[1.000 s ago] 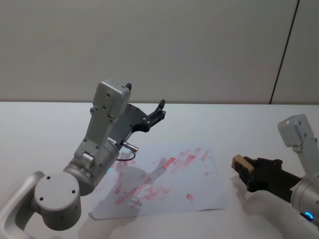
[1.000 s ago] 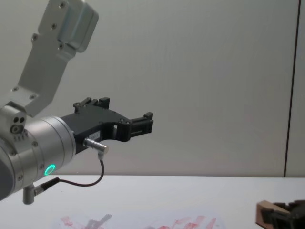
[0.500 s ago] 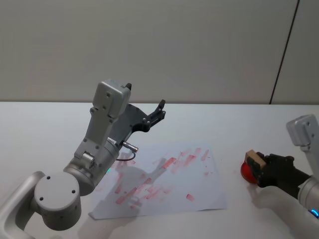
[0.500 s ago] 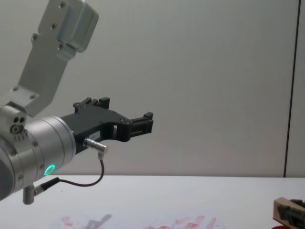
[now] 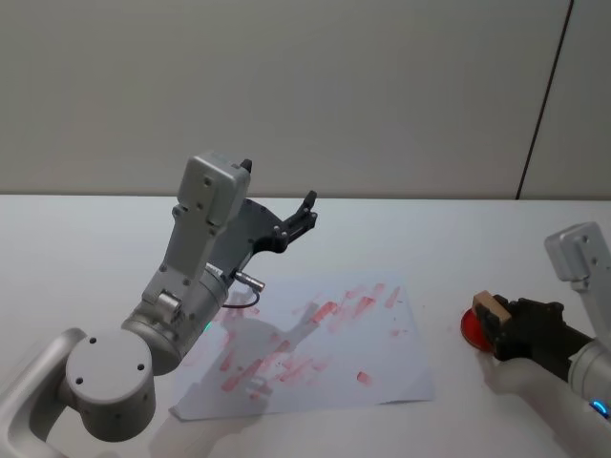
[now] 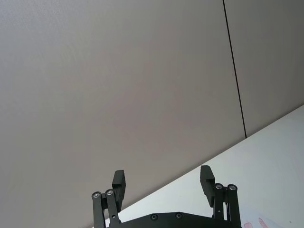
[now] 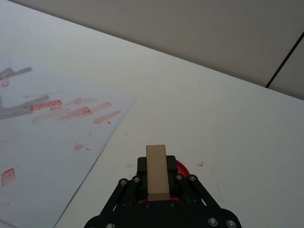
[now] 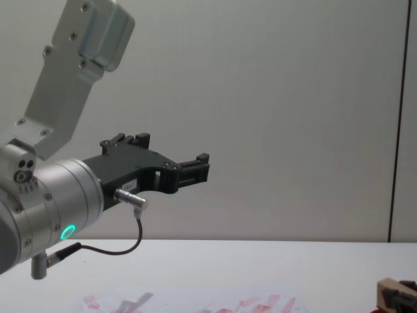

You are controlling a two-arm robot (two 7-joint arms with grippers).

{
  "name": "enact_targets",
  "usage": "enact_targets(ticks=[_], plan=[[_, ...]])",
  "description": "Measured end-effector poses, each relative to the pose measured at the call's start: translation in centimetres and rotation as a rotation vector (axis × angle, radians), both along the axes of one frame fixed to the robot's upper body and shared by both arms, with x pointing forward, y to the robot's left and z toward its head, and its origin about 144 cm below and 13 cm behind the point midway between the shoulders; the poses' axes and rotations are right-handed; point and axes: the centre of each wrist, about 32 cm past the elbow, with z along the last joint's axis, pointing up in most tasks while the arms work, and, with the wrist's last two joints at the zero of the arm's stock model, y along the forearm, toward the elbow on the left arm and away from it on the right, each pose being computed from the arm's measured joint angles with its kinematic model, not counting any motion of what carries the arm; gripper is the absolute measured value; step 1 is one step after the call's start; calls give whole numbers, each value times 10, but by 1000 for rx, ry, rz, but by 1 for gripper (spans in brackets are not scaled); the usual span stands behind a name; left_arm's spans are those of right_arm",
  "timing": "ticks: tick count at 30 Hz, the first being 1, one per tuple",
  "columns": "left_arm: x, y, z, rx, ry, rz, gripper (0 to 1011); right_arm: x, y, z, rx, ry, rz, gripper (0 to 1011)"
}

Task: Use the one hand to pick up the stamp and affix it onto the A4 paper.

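- We see the right hand (image 5: 498, 322) low over the table (image 5: 458, 229), reaching in from the right, fingers clamped on the stamp (image 5: 491, 308)
- The stamp sits over a red ink pad (image 5: 473, 327), just right of the A4 paper (image 5: 325, 343)
- Left gripper (image 5: 304, 216) hangs raised above the paper's far-left side, jaws apart

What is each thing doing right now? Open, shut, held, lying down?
right gripper: shut on the stamp, over the red ink pad
stamp: held, pointing down at the pad
red ink pad: uncovered, on the table beside the paper
A4 paper: flat, smeared with red marks
left gripper: open, raised, holding nothing
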Motion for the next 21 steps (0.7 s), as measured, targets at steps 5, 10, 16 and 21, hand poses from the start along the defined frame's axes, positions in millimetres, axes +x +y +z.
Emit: enact_targets(ticks=[5, 10, 16, 21], plan=[[0, 0, 0, 0, 0, 0, 1002, 1, 1, -1, -3, 6, -2, 327], [0, 0, 0, 0, 0, 0, 1002, 1, 1, -3, -5, 11, -3, 510], [0, 0, 0, 0, 0, 0, 1002, 2, 1, -3, -7, 15, -5, 695], [0, 0, 0, 0, 0, 0, 1002, 2, 1, -4, -8, 17, -5, 861]])
